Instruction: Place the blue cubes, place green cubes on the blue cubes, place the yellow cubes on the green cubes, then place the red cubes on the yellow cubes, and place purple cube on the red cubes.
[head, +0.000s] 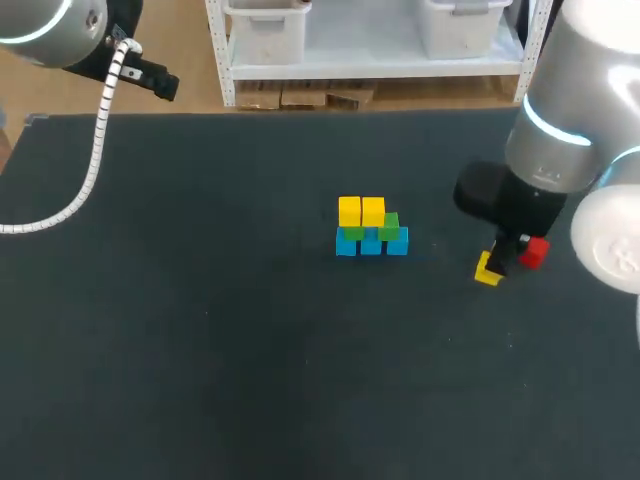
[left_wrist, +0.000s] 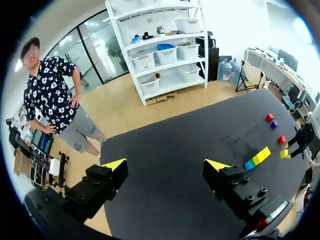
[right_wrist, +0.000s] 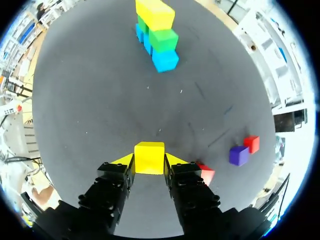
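A stack stands mid-table: three blue cubes (head: 371, 243) in a row, green cubes (head: 390, 224) on them, and two yellow cubes (head: 361, 211) on top at its left end. To its right, my right gripper (right_wrist: 149, 160) is a little above the table, shut on a loose yellow cube (right_wrist: 149, 157) with a finger against each side. A red cube (right_wrist: 205, 174) lies just beside its right finger. Further off lie a purple cube (right_wrist: 239, 155) and another red cube (right_wrist: 251, 144). My left gripper (left_wrist: 165, 172) hangs open and empty, high over the table's far left.
The black table (head: 200, 330) holds nothing else. In the head view my right arm (head: 560, 130) hides the table's right side, including the purple cube. The loose cubes lie near the right edge.
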